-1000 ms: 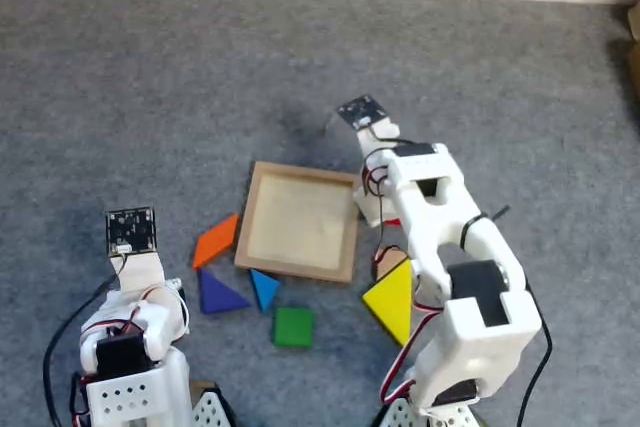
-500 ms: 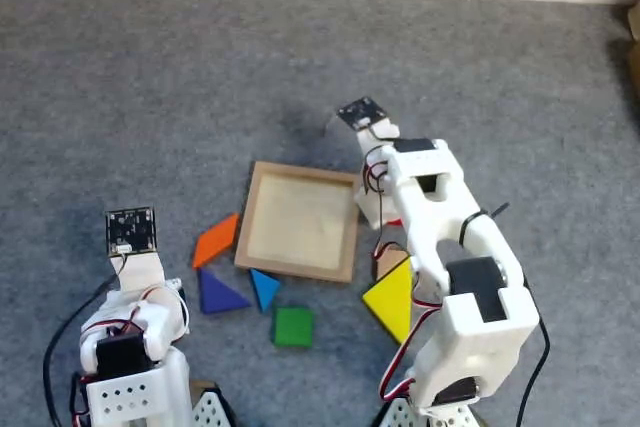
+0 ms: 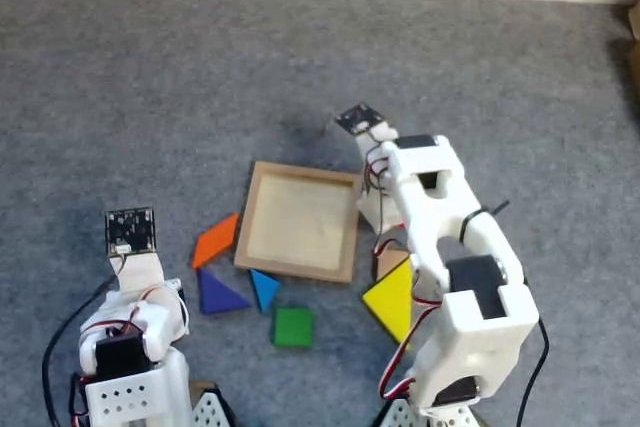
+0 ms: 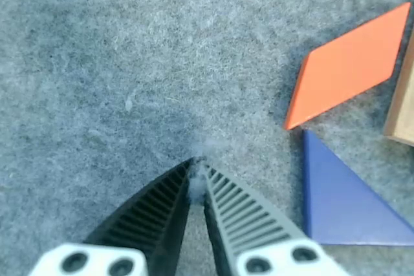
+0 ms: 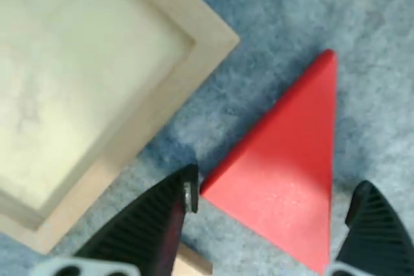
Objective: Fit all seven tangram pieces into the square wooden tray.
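Note:
The square wooden tray (image 3: 351, 232) lies in the middle of the carpet with nothing in it; its corner (image 5: 207, 42) fills much of the right wrist view. My right gripper (image 5: 275, 205) is open, its fingers either side of a red triangle (image 5: 284, 172) just right of the tray. An orange parallelogram (image 3: 216, 239) (image 4: 349, 64), a dark blue triangle (image 3: 218, 293) (image 4: 343, 201), a small blue triangle (image 3: 265, 288) and a green square (image 3: 293, 326) lie left of and below the tray. A yellow triangle (image 3: 392, 298) lies at the lower right. My left gripper (image 4: 197, 176) is shut over bare carpet.
Grey carpet (image 3: 150, 97) covers the whole surface, with wide free room at the back and left. A tan piece (image 3: 388, 261) peeks out beside the right arm, above the yellow triangle. A brown object (image 3: 634, 32) sits at the far right edge.
The right arm has shifted slightly toward the tray. The left arm and the pieces have not moved.

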You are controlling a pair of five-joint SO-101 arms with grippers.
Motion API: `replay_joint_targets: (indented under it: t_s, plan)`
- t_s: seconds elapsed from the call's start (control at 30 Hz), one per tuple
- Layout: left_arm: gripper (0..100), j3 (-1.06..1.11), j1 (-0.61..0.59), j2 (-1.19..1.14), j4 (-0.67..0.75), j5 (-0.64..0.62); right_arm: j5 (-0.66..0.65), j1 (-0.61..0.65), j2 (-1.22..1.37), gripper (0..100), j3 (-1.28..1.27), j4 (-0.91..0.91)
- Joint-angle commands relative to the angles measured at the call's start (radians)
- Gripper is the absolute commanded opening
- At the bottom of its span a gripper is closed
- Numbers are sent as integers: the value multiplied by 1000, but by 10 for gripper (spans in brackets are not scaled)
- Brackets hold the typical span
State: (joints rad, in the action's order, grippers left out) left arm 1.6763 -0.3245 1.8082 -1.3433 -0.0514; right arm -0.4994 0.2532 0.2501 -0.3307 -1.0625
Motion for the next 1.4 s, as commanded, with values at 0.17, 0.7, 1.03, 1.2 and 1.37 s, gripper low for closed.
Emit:
replay_joint_targets:
  t_s: [0.17, 0.7, 1.03, 1.2, 1.37]
  plan:
    - [8, 19, -8, 7, -6, -8, -15, -21, 1, 354, 31, -18]
    - [8, 19, -8, 7, -6, -8, -71, -21, 82, 219, 81, -25]
    - [8, 19, -8, 7, -6, -8, 8, -39, 51, 217, 219, -179]
    - [8, 19, -8, 7, -6, -8, 100, -42, 10, 217, 305, -249]
    - [8, 19, -8, 7, -6, -8, 192, -36, -30, 217, 346, -303]
